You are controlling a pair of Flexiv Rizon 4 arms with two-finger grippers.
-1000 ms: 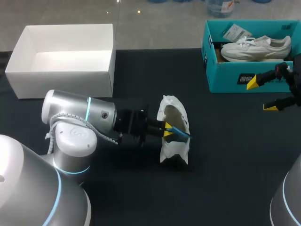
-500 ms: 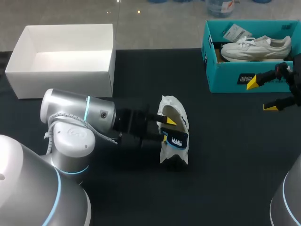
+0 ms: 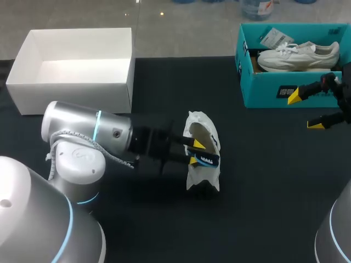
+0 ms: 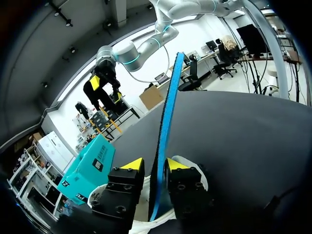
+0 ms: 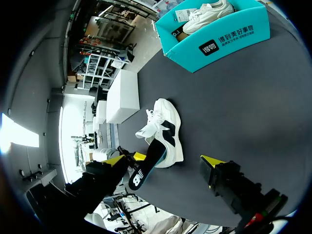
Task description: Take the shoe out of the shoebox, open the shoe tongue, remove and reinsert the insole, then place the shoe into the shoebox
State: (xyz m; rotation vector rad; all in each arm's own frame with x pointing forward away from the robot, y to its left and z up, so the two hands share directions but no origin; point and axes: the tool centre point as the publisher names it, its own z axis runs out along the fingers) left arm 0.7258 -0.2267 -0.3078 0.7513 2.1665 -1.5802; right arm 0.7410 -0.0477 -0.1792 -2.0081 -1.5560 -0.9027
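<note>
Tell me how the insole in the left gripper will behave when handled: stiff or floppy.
Seen edge-on, the insole is thin yet stands nearly straight out from the left gripper, so probably springy rather than limp. It looks light for its length. Pinched at one end only, it may pivot or slip when pushed into the shoe.

Colours and markings.
Shoe (image 3: 204, 131) white, with a black side mark; insole (image 3: 207, 160) black with white print, blue-edged; teal box (image 3: 263, 87); second shoe (image 3: 299, 55) off-white; white box (image 3: 71, 96), plain; table (image 3: 263, 181) black.
</note>
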